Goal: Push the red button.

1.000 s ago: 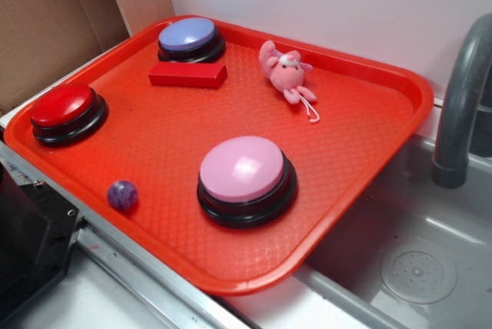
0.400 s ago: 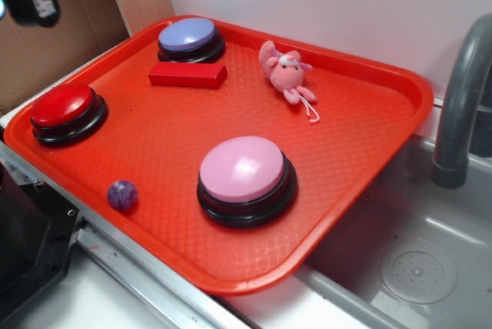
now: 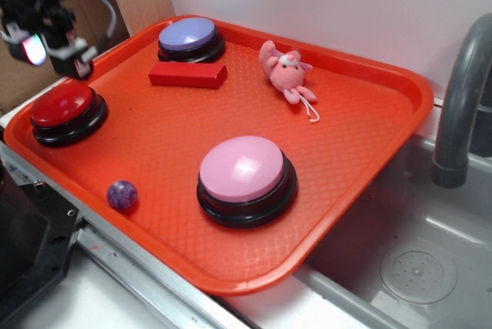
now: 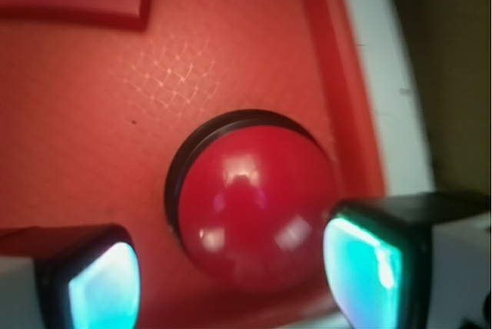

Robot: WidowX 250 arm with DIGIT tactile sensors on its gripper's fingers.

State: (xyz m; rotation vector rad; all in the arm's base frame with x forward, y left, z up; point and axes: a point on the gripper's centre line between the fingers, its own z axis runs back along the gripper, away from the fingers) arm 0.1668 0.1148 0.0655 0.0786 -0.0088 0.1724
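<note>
Claw (image 3: 52, 51) hung spread apart above the glossy round red button (image 3: 61, 105), black ring base beneath it, textured orange-red plastic tray (image 3: 369, 144) below, flat red rectangular block (image 3: 187, 74) beyond.

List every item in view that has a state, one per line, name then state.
claw: open, hovering above the red button, holding nothing
red button: untouched, sitting upright on the tray
pink button: upright, untouched
blue-purple button: upright, untouched
red block: lying flat
plush toy: lying down
purple ball: resting near the tray's edge
</note>
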